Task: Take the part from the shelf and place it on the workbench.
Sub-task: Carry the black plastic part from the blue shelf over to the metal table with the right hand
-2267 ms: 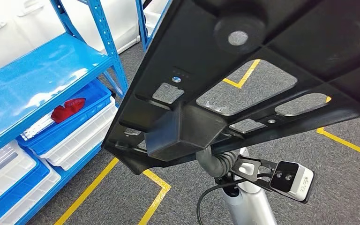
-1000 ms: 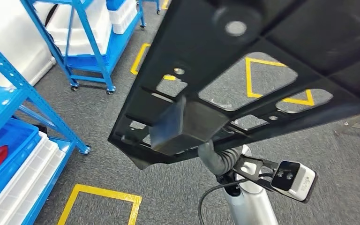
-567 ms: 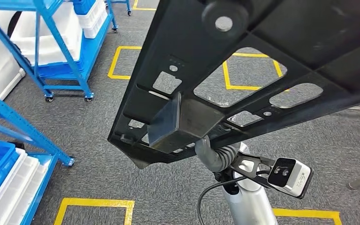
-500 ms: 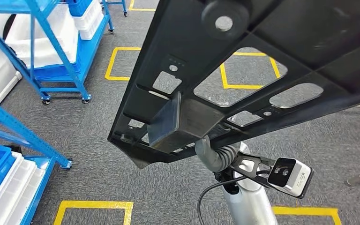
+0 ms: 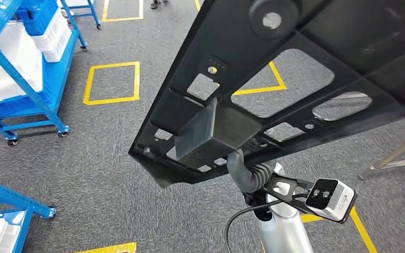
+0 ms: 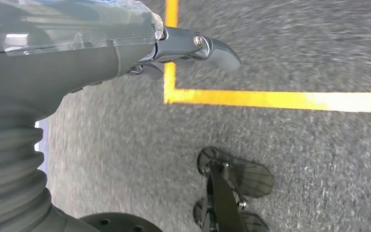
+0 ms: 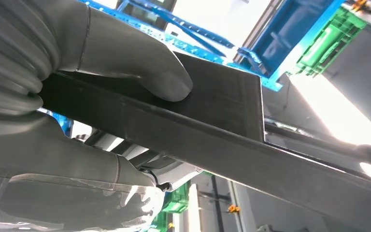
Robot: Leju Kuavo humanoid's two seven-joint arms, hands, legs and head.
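Robot hand [image 7: 77, 96] gripping seemingly slanted part [image 5: 295, 79]

part [image 5: 295, 68]: overhead in the head view, spans from centre to upper right, above the floor [image 5: 100, 158]
right hand [image 7: 77, 92]: under the part's near edge, thumb on one face, fingers [image 7: 72, 188] on the opposite face
left hand [image 6: 77, 53]: hangs over the floor, beside a floor marking [image 6: 280, 99]
shelf cart [image 5: 21, 68]: far left, on the floor
marked square [image 5: 112, 83]: just right of the shelf cart
shelf corner [image 5: 10, 203]: near left, on the floor
metal legs [image 5: 395, 155]: far right, on the floor
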